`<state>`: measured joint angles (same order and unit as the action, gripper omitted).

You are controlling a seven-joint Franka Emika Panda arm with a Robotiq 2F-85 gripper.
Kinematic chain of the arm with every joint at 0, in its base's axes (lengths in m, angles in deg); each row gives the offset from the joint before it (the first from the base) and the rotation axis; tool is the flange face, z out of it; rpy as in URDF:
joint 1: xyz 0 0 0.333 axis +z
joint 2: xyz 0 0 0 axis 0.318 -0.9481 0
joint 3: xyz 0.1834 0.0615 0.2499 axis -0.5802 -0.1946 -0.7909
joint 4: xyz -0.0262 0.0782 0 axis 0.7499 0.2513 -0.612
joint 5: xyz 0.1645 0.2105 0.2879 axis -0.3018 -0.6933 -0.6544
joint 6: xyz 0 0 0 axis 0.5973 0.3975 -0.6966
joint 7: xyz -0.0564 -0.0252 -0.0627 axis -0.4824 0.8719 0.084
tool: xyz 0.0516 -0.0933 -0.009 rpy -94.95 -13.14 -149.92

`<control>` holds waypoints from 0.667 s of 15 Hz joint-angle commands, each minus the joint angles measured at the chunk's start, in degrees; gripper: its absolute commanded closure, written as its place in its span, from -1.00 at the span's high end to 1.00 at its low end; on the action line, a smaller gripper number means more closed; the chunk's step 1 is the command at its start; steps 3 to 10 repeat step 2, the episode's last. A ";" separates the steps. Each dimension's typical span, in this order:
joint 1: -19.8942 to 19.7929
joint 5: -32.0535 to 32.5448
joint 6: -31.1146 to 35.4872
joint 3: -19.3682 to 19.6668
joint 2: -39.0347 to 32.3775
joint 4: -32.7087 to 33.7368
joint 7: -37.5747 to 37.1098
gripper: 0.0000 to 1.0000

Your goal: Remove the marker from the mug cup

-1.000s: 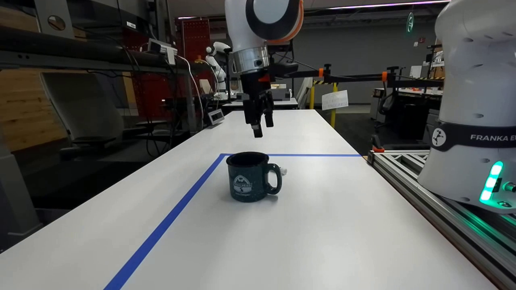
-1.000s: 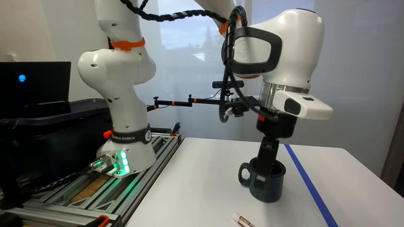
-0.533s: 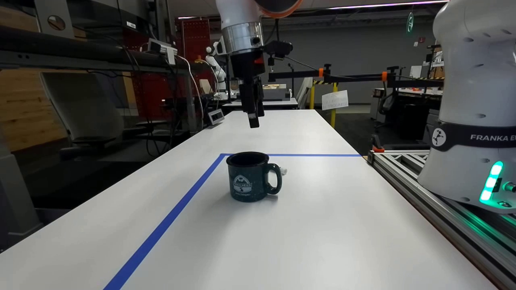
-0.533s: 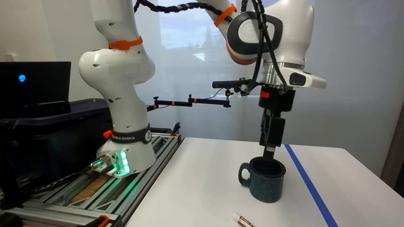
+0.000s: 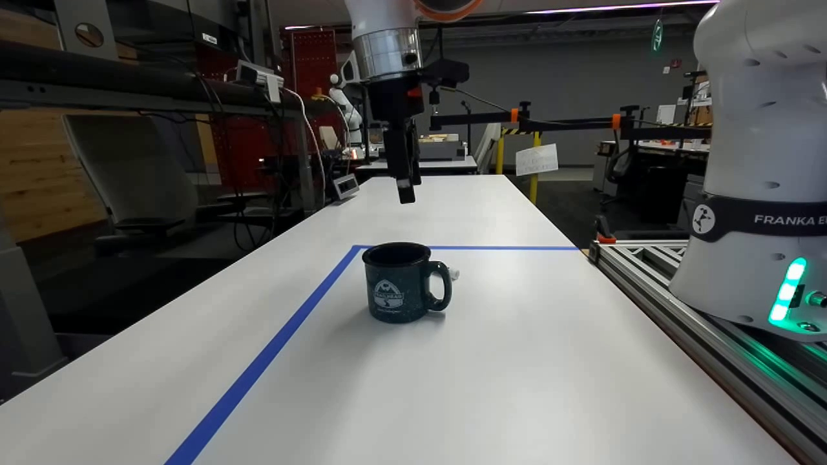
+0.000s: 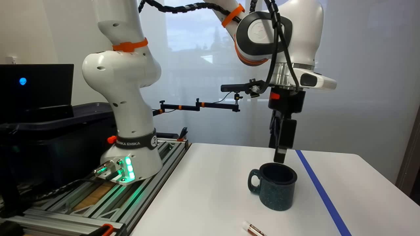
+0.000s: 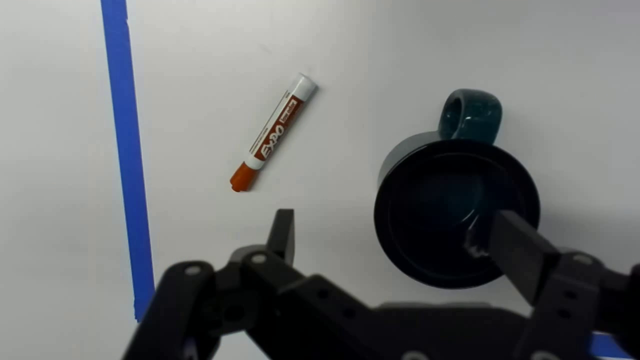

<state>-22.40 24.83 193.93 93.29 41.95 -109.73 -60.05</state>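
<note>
At the back of an exterior view stands a grey wall point(image 5: 581, 84), the white table point(image 5: 504, 374) before it. Over the table reaches a robot arm point(image 6: 302, 36), its jaws spread wide and holding nothing. Below, the dark mug cup point(image 6: 277, 190) stands upright; outside it, the orange-capped marker point(image 7: 274, 132) lies flat.

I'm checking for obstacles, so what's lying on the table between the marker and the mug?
Just bare white tabletop between the marker and the mug; the wrist view shows that stretch.
</note>
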 commanded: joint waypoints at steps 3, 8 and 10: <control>-0.03 -0.04 -0.12 -0.05 0.02 0.06 0.07 1.00; -0.03 -0.04 -0.12 -0.05 0.02 0.06 0.07 1.00; -0.03 -0.04 -0.12 -0.05 0.02 0.06 0.07 1.00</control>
